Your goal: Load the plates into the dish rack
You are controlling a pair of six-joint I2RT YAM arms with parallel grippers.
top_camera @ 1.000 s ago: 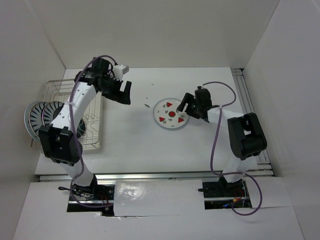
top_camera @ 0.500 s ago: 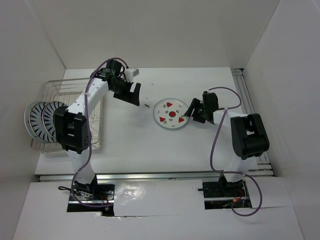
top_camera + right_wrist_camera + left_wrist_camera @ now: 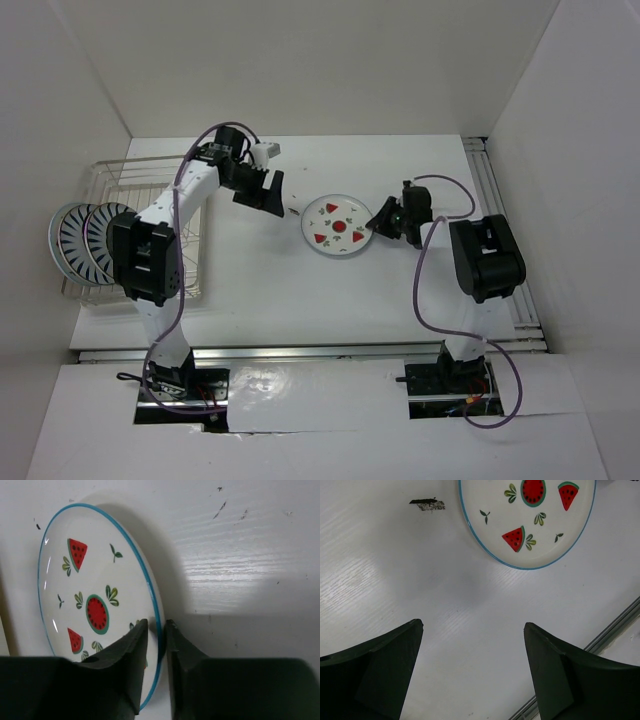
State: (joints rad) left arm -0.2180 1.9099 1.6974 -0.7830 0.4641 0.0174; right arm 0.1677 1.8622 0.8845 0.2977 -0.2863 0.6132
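White scuffed table, white walls; right fingers pinch watermelon plate.

We see a matte white wood-grain tabletop, boxed in on three sides by plain white panel walls. A silver metal rail runs along its right edge. A small dark scuff marks the surface. Soft overhead light leaves a pale glare on the white front board.
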